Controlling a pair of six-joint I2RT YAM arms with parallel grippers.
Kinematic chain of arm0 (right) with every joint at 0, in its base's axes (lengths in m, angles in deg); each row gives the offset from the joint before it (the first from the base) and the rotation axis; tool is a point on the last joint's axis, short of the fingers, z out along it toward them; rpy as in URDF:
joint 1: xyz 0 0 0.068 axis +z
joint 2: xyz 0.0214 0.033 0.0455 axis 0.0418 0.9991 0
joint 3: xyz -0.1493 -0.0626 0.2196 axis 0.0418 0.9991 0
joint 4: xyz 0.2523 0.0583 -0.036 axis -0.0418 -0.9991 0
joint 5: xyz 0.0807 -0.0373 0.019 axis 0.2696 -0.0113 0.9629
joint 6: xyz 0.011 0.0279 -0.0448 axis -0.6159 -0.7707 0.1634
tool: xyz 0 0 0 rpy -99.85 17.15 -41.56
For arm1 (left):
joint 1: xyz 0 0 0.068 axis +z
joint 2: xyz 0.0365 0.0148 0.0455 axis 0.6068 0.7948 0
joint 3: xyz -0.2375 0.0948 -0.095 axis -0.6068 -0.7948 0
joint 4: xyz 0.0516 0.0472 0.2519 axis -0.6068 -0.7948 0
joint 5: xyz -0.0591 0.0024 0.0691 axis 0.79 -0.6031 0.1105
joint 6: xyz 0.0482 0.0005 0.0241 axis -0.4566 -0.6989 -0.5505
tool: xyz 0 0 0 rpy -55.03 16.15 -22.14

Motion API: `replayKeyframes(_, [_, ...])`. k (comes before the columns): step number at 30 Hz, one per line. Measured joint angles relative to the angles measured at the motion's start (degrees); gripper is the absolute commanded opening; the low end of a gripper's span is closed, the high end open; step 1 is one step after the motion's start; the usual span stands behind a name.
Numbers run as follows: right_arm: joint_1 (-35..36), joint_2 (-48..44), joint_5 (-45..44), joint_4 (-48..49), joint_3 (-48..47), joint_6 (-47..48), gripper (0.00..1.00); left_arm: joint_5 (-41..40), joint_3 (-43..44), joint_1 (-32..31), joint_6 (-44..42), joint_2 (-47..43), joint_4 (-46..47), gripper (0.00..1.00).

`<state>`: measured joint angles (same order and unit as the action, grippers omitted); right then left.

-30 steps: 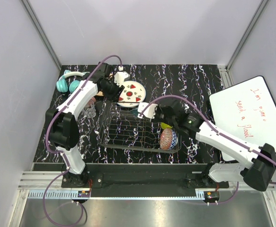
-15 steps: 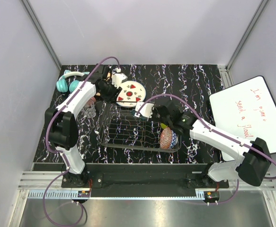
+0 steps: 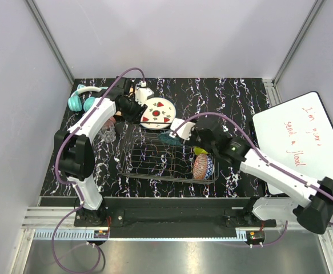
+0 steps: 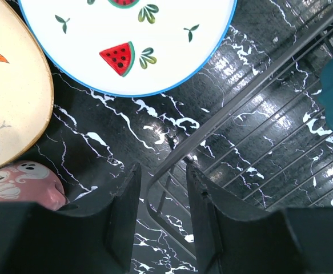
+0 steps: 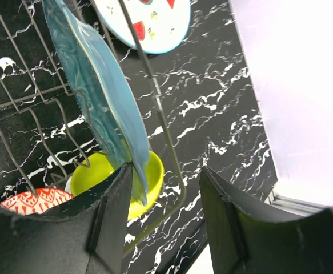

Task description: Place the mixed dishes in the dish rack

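The teal plate [image 5: 95,85] stands on edge in the dish rack [image 3: 155,162], leaning among the wires. My right gripper [image 5: 166,171] is open around its lower rim, which lies against the left finger. A yellow-green bowl [image 5: 115,182] and a red patterned bowl [image 3: 203,166] sit in the rack's right end. My left gripper [image 4: 163,168] is open, its fingers either side of the rack's far-left corner [image 4: 169,165]. Beyond it on the table lie the watermelon-print plate [image 4: 132,40], the tan floral plate [image 4: 9,103] and the pink mug [image 4: 17,185]. A small clear glass [image 3: 106,135] stands left of the rack.
Teal cat-ear headphones [image 3: 81,100] lie at the far left corner. A whiteboard [image 3: 303,137] with red writing lies off the table's right edge. Grey walls close in the left and back sides.
My right gripper has opened and let go of the teal plate, which now stands in the rack, and has drawn slightly right. The left arm has hardly moved.
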<state>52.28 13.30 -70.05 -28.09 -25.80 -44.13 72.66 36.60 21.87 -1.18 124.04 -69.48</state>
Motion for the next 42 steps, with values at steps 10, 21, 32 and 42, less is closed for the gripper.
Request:
replayKeyframes(10, [1.14, -6.32, -0.09, -2.78, -2.58, -2.32, 0.60, 0.00, 2.32, 0.00, 0.04, 1.18, 0.35, 0.41])
replayKeyframes(21, [-6.82, 4.04, -1.31, 5.60, -15.65, -11.26, 0.74, -1.07, 6.10, 0.09, -0.04, 4.31, 0.11, 0.41])
replayKeyframes(32, [-39.67, 46.51, 31.39, 6.69, -63.60, -53.44, 0.66, -3.98, 20.24, 5.57, 2.60, 13.38, 0.39, 0.40])
replayKeyframes(42, [-40.41, 79.01, 50.75, -1.81, -77.33, -70.10, 0.70, -8.20, 20.31, 8.39, -4.13, 16.44, -0.28, 0.41])
